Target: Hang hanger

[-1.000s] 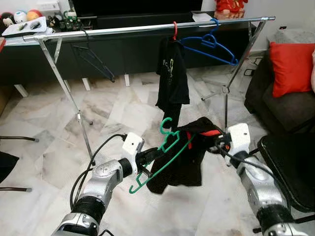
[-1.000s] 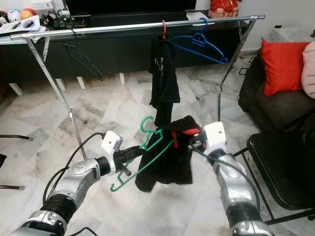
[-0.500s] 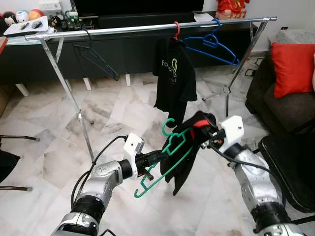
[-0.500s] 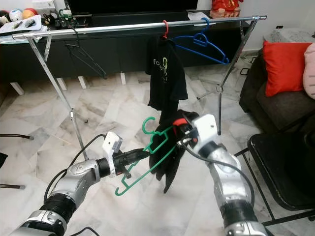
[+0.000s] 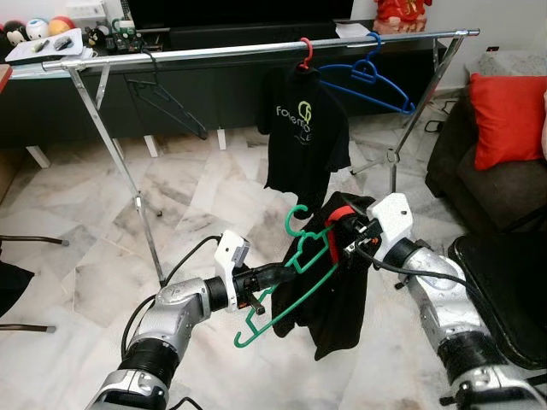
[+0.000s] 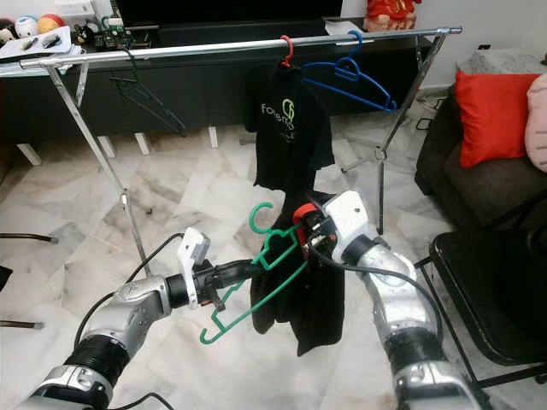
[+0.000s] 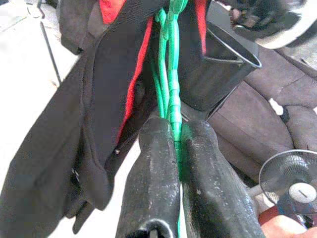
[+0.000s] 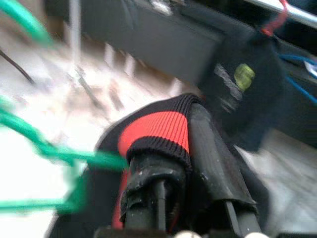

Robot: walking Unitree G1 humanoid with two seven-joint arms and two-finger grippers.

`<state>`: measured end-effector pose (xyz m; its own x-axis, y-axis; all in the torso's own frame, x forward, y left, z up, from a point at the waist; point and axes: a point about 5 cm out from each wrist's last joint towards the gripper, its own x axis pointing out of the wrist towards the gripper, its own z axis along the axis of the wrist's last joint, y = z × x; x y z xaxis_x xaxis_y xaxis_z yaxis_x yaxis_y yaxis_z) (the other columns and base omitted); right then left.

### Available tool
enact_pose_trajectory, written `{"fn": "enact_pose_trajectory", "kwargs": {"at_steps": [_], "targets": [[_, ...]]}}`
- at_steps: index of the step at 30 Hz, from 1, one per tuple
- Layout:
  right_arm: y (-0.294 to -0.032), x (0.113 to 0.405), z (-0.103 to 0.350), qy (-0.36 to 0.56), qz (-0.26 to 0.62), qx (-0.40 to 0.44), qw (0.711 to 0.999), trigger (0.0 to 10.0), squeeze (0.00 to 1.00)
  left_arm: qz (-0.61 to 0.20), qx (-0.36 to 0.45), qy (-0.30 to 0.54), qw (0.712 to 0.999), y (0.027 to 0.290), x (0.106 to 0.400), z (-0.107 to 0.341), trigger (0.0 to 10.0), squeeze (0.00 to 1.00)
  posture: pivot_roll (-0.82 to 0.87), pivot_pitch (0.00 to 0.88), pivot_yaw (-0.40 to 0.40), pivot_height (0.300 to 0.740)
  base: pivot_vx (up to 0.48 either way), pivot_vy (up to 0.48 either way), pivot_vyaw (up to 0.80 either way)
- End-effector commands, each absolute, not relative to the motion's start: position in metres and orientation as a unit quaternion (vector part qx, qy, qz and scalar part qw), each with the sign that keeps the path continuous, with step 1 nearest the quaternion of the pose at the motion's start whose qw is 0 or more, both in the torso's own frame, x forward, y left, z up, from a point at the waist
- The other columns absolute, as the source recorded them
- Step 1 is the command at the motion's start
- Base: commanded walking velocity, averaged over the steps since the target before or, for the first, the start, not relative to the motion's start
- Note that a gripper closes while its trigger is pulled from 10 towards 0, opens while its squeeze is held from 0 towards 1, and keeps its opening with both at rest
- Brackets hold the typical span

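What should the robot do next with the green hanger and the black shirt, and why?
Probably slide the collar further over the green hanger. The left end effector is shut on the hanger's bar, and the right end effector pinches the red-trimmed collar of the black shirt beside the hanger. The shirt hangs bunched, not spread on both arms, so it looks unready for the rail.

Since a second ago the right end effector (image 5: 349, 229) has carried the black garment with the red ribbed collar (image 5: 329, 290) leftward, right against the green plastic hanger (image 5: 291, 275). The black printed T-shirt on the rail (image 5: 303, 141) has turned, its logo facing front.
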<state>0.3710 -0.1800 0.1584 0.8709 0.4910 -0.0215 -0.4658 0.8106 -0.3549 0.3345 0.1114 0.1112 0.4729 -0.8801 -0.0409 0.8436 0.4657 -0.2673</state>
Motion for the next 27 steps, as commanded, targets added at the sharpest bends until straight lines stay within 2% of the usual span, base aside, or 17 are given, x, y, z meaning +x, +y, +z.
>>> {"fn": "enact_pose_trajectory", "kwargs": {"at_steps": [1, 11, 13, 17, 23, 27], "targets": [[-0.183, 0.373, 0.16, -0.03, 0.237, -0.186, 0.953, 10.0, 0.0, -0.516, -0.105, 0.086, 0.846, 0.112, 0.332, 0.111, 10.0, 0.0, 0.02, 0.158, -0.017, 0.74, 0.0, 0.0, 0.0], [-0.147, 0.361, 0.159, -0.079, 0.365, -0.121, 0.92, 10.0, 0.0, -0.527, -0.107, 0.096, 0.838, 0.111, 0.33, 0.112, 10.0, 0.0, 0.02, 0.16, -0.011, 0.74, 0.0, 0.0, 0.0], [-0.138, 0.358, 0.166, -0.098, 0.401, -0.097, 0.906, 10.0, 0.0, -0.524, -0.106, 0.098, 0.839, 0.112, 0.33, 0.111, 10.0, 0.0, 0.02, 0.163, -0.01, 0.74, 0.0, 0.0, 0.0], [-0.132, 0.353, 0.167, -0.103, 0.426, -0.092, 0.894, 10.0, 0.0, -0.515, -0.104, 0.094, 0.846, 0.112, 0.331, 0.112, 10.0, 0.0, 0.02, 0.164, -0.011, 0.74, 0.0, 0.0, 0.0], [-0.126, 0.33, 0.161, -0.104, 0.494, -0.033, 0.863, 10.0, 0.0, -0.509, -0.107, 0.09, 0.85, 0.11, 0.332, 0.113, 10.0, 0.0, 0.02, 0.166, -0.01, 0.74, 0.0, 0.0, 0.0], [-0.132, 0.326, 0.152, -0.087, 0.481, -0.038, 0.871, 10.0, 0.0, -0.495, -0.105, 0.081, 0.859, 0.11, 0.335, 0.114, 10.0, 0.0, 0.02, 0.166, -0.01, 0.74, 0.0, 0.0, 0.0]]}}
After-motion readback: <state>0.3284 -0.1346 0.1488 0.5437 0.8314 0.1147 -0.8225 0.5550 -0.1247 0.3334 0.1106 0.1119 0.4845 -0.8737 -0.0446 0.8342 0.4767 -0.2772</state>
